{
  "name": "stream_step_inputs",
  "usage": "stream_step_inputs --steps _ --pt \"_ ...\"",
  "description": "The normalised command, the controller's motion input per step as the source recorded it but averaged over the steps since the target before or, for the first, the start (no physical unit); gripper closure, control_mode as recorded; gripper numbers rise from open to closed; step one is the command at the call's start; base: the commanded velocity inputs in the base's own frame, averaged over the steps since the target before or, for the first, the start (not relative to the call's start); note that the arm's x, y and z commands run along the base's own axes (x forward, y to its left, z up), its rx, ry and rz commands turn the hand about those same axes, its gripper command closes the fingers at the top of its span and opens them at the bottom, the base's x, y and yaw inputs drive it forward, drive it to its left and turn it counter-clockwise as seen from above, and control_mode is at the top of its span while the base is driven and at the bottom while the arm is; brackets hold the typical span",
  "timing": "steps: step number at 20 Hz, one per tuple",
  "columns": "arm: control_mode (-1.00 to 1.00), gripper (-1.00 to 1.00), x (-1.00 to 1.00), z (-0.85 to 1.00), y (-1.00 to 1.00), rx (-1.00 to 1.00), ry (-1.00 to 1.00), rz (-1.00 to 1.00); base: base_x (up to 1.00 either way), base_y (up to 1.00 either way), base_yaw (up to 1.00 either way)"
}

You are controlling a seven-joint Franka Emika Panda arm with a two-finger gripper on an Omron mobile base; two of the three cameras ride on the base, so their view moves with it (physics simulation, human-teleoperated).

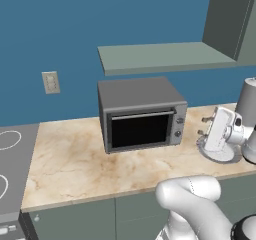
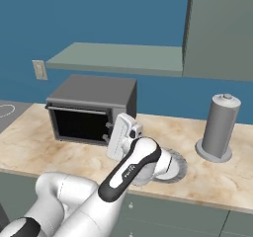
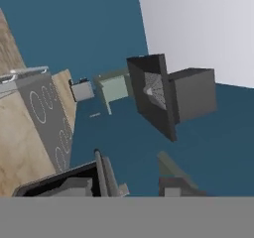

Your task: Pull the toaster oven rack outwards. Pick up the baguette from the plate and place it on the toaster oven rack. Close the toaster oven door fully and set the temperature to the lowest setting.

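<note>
While the toaster oven (image 1: 142,115) sits shut on the marble table (image 1: 75,154), a tall grey canister (image 2: 220,127) stands well to its right, the plate (image 2: 175,166) between them, under the arm. The end effector (image 1: 205,126), fingers parted and empty, hovers just right of the oven. A shelf (image 1: 160,56) hangs above it on the blue wall; the stovetop (image 1: 10,174) lies left.

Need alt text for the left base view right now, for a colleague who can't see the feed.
A grey toaster oven sits on a marble counter with its dark glass door shut. To its right, the white arm's gripper hangs above a round plate, beside a tall grey canister.
</note>
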Motion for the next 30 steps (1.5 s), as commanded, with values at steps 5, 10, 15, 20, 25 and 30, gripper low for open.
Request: stream_step_inputs --steps 5,10,15,20,25,30 --pt "-1.0 -1.0 0.0 0.0 0.06 -0.08 -0.12 0.0 0.0 0.0 0.0" --pt "-1.0 -1.0 0.0 0.0 0.1 -0.26 -0.09 0.0 0.0 0.0 0.0" --pt "-1.0 -1.0 0.0 0.0 0.01 -0.11 0.0 -0.11 0.0 0.0 0.0" --pt "-1.0 -1.0 0.0 0.0 0.0 0.0 0.0 -0.23 0.0 0.0 0.0" --pt "-1.0 -1.0 0.0 0.0 0.02 0.0 0.0 -0.14 0.0 0.0 0.0" --pt "-1.0 -1.0 0.0 0.0 0.04 0.01 0.0 -0.01 0.0 0.0 0.0"
